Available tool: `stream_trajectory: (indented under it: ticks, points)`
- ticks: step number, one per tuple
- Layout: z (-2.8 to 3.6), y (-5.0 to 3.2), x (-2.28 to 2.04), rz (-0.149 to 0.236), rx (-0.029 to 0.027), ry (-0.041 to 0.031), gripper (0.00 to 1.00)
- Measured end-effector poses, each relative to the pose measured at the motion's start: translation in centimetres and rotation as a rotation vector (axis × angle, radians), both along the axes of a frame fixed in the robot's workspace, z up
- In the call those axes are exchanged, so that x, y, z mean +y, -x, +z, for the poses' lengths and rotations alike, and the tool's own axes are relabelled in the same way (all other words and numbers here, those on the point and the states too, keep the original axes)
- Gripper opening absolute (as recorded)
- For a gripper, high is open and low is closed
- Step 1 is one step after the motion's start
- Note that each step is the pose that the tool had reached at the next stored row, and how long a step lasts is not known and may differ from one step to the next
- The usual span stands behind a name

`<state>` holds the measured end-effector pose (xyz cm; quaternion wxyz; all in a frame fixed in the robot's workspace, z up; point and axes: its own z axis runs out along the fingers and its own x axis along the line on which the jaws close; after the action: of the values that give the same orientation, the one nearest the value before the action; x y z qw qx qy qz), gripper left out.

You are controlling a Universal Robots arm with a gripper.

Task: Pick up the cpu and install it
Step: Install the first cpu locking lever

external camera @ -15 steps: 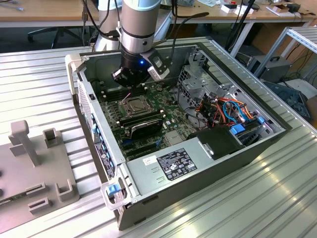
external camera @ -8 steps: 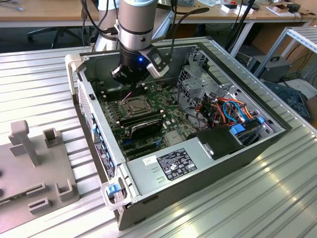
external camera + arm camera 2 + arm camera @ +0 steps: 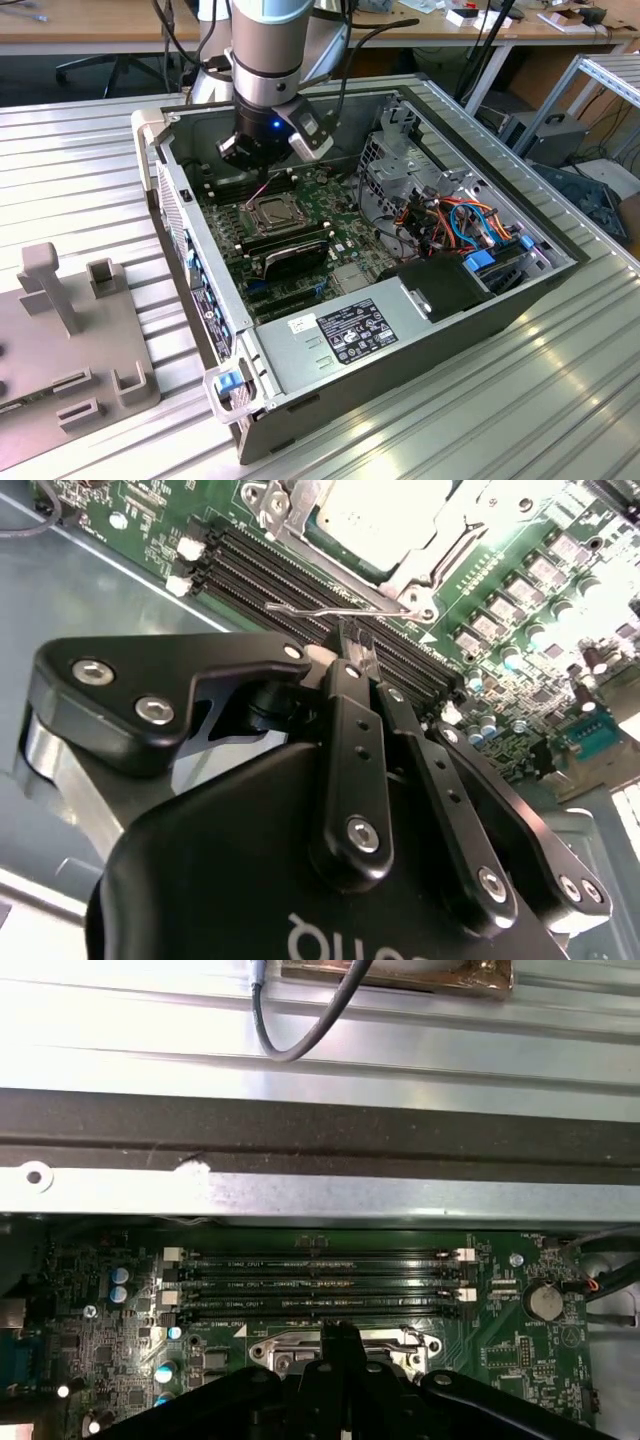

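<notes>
1. While the arm reaches down into the open computer case (image 3: 560, 262), the exterior view shows its gripper (image 3: 262, 168) hovering just above the green motherboard (image 3: 330, 215), near the processor socket (image 3: 272, 212).
2. Seen in the second wrist view, the gripper's fingertips (image 3: 352, 652) are pressed together with nothing between them, beside a thin metal lever (image 3: 330, 610) at the socket's edge.
3. That same view shows the cpu (image 3: 385, 520), its dull silver top lying flat inside the shiny metal frame (image 3: 290, 502) of the socket.
4. Four black memory slots (image 3: 320, 1280) run side by side in the first wrist view, with a coin battery (image 3: 546, 1302) near them.
5. Inside the case, the exterior view takes in a grey power supply (image 3: 345, 335), orange and blue cables (image 3: 470, 215) and a metal drive cage (image 3: 400, 160).
6. Outside the case, a grey fixture (image 3: 70, 340) rests on the ribbed table (image 3: 500, 410).
</notes>
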<state>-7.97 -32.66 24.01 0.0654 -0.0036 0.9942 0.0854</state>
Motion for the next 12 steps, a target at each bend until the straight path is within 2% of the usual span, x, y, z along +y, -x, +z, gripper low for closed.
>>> stream_trajectory:
  ticks: [1,7,10,12]
  points:
    - [-0.12,0.0,0.0,0.0,0.0,-0.0022,0.11]
    - [-0.64,0.0,0.0,0.0,0.0,-0.0262,0.11]
    - [-0.69,0.0,0.0,0.001,-0.0006,-0.0515,0.11]
    - [-0.69,0.0,0.0,0.001,-0.0007,-0.0536,0.11]
